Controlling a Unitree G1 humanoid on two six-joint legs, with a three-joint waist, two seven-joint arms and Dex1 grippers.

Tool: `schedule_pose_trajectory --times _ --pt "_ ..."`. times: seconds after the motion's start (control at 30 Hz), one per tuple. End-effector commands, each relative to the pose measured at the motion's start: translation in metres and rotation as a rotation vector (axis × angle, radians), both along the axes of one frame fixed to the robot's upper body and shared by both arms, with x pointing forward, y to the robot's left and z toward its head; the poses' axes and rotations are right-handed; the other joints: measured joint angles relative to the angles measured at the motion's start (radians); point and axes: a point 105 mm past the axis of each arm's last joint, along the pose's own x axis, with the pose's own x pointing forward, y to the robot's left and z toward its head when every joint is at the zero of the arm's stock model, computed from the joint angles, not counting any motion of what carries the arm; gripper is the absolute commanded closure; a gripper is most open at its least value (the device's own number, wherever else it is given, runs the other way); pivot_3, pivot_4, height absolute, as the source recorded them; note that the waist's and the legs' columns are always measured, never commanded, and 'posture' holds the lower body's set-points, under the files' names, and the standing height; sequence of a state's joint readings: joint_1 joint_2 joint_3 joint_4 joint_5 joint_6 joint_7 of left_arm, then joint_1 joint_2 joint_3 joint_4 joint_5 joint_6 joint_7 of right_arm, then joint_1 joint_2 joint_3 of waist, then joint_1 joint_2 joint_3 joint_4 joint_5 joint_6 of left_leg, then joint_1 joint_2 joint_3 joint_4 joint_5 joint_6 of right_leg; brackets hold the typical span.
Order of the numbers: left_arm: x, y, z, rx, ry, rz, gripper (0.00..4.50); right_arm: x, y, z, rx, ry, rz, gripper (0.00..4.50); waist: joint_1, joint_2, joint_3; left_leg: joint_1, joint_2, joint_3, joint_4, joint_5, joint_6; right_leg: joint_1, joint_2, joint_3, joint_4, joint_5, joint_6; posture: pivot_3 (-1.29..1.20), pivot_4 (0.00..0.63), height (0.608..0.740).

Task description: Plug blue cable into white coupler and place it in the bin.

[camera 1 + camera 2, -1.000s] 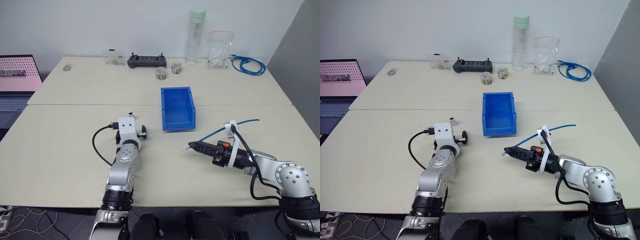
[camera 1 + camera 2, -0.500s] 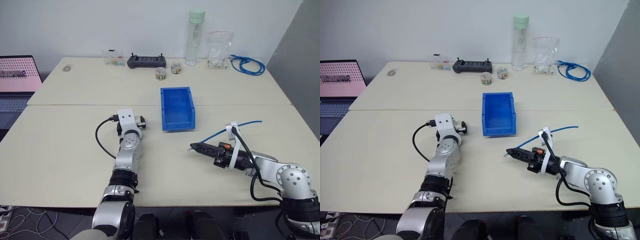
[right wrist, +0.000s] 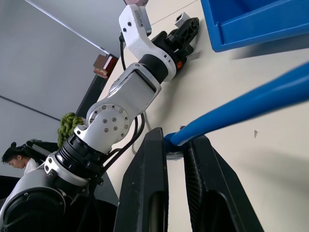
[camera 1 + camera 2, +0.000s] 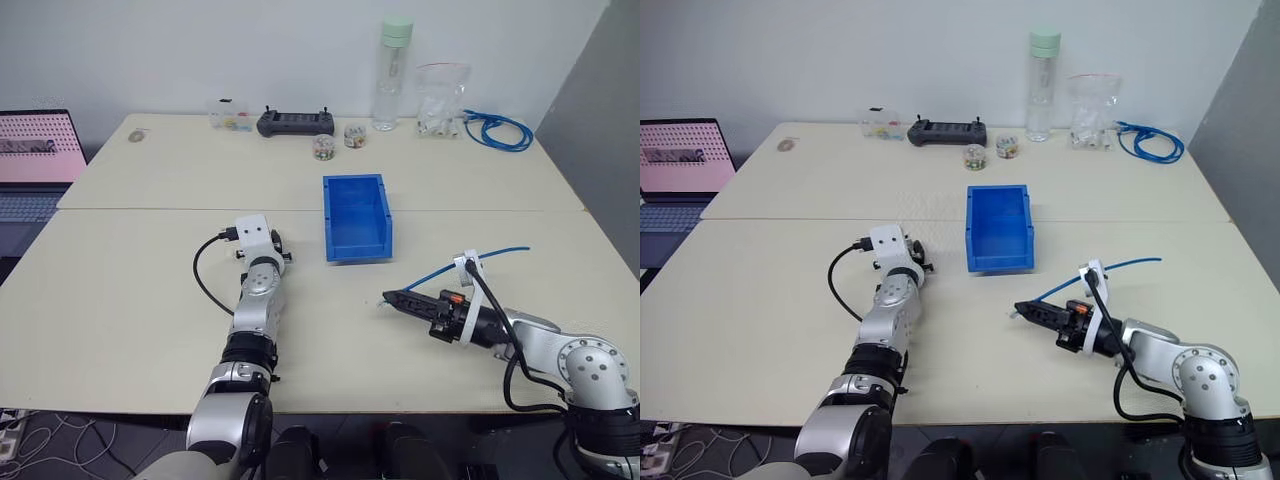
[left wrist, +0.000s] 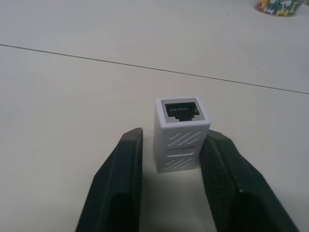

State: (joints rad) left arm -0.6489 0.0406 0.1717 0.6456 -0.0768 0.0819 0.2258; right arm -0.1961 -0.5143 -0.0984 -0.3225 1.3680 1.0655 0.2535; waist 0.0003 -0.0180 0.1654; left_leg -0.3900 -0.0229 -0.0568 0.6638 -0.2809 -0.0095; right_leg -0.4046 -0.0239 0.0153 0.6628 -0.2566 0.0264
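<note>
Since the earlier frames the left gripper (image 5: 169, 159) has advanced across the table and its black textured fingers have drawn in around the small white plastic coupler (image 5: 181, 133); one finger touches the block, a narrow gap remains at the other. The coupler's dark socket faces up; diagonal grooves mark its side facing the gripper. No legible writing.

The right gripper (image 3: 176, 154) has held position, clamped on the thin blue cable (image 4: 445, 265) near its plug end. The bright blue rectangular plastic bin (image 4: 356, 216) lies beyond and between both grippers.
</note>
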Motion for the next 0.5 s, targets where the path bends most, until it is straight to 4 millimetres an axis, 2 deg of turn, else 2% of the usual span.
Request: schedule_pose_trajectory --times 0.03,0.23,0.33,0.43,0.5 --pt "0.000 -0.004 -0.003 -0.009 0.013 -0.016 3.71 -0.001 0.000 0.014 0.031 -0.045 0.004 4.32 0.000 0.000 0.000 0.000 0.000 0.000 0.000 0.000 0.000 0.000 0.000 0.000 0.000 0.000 0.000 0.00 0.150 0.740" --pt "-0.005 0.007 -0.001 0.022 0.014 -0.045 3.72 0.000 0.001 0.015 0.030 -0.055 0.006 4.32 -0.001 0.000 0.000 0.000 0.000 0.000 0.000 0.000 0.000 0.000 0.000 0.000 0.000 0.000 0.000 0.00 0.150 0.740" --pt "-0.017 0.009 0.007 0.072 -0.017 -0.235 3.72 0.000 -0.001 0.020 0.032 -0.075 0.002 4.32 -0.008 0.000 0.000 0.000 0.000 0.000 -0.001 0.000 0.000 0.000 0.000 0.000 0.000 0.000 -0.001 0.00 0.150 0.740" --pt "-0.050 0.004 0.010 0.131 -0.005 -0.556 3.72 -0.005 -0.001 0.029 0.000 -0.127 0.033 4.32 -0.019 0.000 0.000 0.001 0.001 0.001 -0.001 0.000 0.000 -0.001 0.000 0.001 0.001 0.001 -0.003 0.00 0.150 0.740" --pt "-0.087 -0.005 0.009 0.160 0.014 -0.833 3.72 -0.011 0.003 0.036 -0.026 -0.169 0.078 4.32 -0.032 0.001 0.000 0.000 0.002 0.001 -0.002 0.000 -0.001 -0.002 0.000 0.002 0.000 0.001 -0.004 0.00 0.150 0.740"
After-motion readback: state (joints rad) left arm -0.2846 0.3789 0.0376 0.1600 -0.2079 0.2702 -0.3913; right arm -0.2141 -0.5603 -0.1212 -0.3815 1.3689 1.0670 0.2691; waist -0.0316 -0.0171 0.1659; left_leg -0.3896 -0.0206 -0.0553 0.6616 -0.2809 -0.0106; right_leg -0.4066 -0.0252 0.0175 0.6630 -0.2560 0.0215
